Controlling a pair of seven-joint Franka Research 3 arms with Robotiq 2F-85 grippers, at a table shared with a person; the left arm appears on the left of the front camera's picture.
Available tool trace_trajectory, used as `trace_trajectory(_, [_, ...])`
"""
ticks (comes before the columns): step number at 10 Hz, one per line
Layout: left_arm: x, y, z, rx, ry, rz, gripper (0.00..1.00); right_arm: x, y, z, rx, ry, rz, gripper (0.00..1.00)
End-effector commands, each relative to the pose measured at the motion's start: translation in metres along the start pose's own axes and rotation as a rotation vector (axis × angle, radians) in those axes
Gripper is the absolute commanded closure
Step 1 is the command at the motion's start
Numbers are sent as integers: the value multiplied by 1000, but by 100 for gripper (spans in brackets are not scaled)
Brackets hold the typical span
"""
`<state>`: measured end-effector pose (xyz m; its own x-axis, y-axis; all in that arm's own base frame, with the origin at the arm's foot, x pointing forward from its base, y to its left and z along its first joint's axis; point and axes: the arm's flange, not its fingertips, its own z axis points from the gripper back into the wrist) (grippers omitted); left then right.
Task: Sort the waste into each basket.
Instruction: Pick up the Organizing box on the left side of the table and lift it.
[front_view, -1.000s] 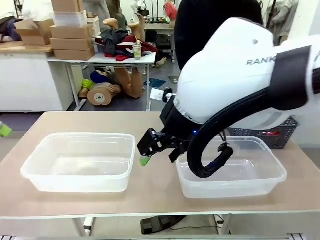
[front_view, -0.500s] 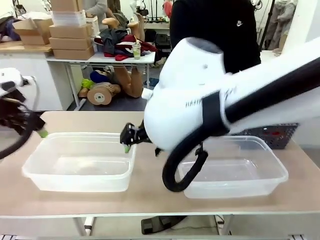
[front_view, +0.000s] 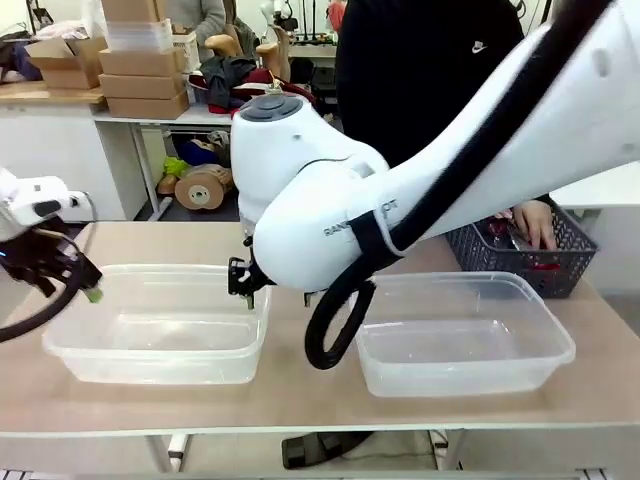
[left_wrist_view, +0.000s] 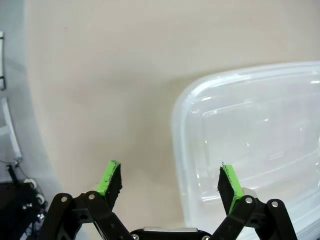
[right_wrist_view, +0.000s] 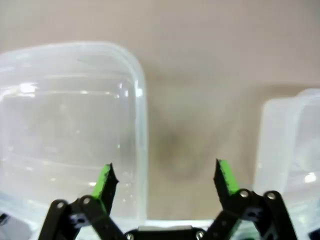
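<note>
Dark lattice basket (front_view: 575, 255) at table's (front_view: 300, 395) far right; cardboard boxes (front_view: 140, 85) in bkgd.

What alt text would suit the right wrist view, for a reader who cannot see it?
The right gripper, open and holding nothing, hangs above a strip of beige table between two clear baskets: one basket at picture left, the other basket showing its corner at picture right.

The left tub (front_view: 150, 366) stands open-topped, its inside free. The right arm (front_view: 320, 215) hangs bulky over its right end. Beyond that end a bare strip of table (right_wrist_view: 200, 125) separates it from the right tub (front_view: 460, 378).
</note>
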<state>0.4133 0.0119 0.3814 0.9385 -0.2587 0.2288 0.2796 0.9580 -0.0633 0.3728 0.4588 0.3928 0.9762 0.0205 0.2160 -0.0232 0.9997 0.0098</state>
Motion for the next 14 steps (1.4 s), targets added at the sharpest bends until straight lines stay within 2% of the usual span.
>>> trace_trajectory(1, [-29,-15,-19,-18,44,-51,0,16,43,-16,-36,29,-42,0])
trace_trajectory(3, [-27,-16,-20,-15,51,-39,0,15,48,-30,-73,54,-42,0])
trace_trajectory(6, [-25,-17,-17,-4,54,-44,0,15,38,-24,-70,51,-70,0])
trace_trajectory(7, [-24,-19,-18,10,58,-45,28,15,35,-20,-63,57,-66,0])
trace_trajectory(8, [-23,-19,-20,40,86,-52,58,14,33,-20,-111,93,-54,58])
trace_trajectory(9, [-23,-19,-20,34,91,-47,88,14,33,-20,-98,97,-47,59])
trace_trajectory(10, [-24,-19,-20,39,94,-53,100,13,32,-21,-96,98,-44,100])
trace_trajectory(11, [-24,-19,-20,35,91,-53,100,14,31,-22,-95,107,-49,64])
trace_trajectory(12, [-24,-18,-21,47,89,-48,100,15,30,-25,-101,112,-54,100])
trace_trajectory(13, [-24,-18,-20,45,87,-48,95,14,29,-27,-103,118,-55,100])
trace_trajectory(14, [-24,-17,-20,40,83,-46,100,15,28,-27,-99,120,-57,100])
